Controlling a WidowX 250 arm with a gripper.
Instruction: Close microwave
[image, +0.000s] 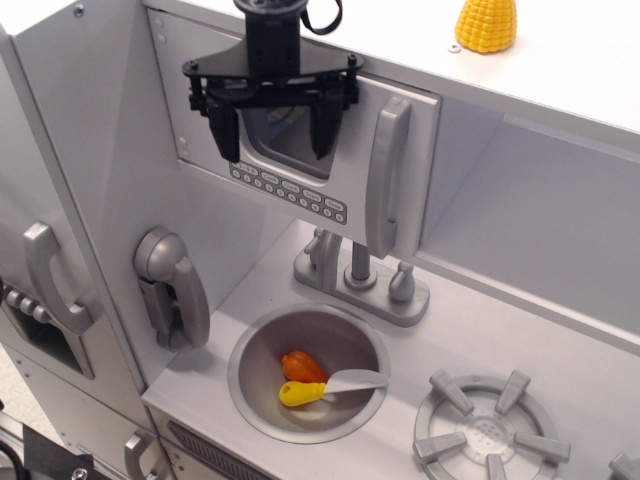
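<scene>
The microwave (330, 160) sits in the toy kitchen's upper left, its grey door lying flat against the cabinet front, and we see its tall silver handle (387, 175) on the right edge. Our gripper (275, 128) hangs before the door's window (fingers (222, 130) spread wide, holding nothing), above the button row (288, 190).
</scene>
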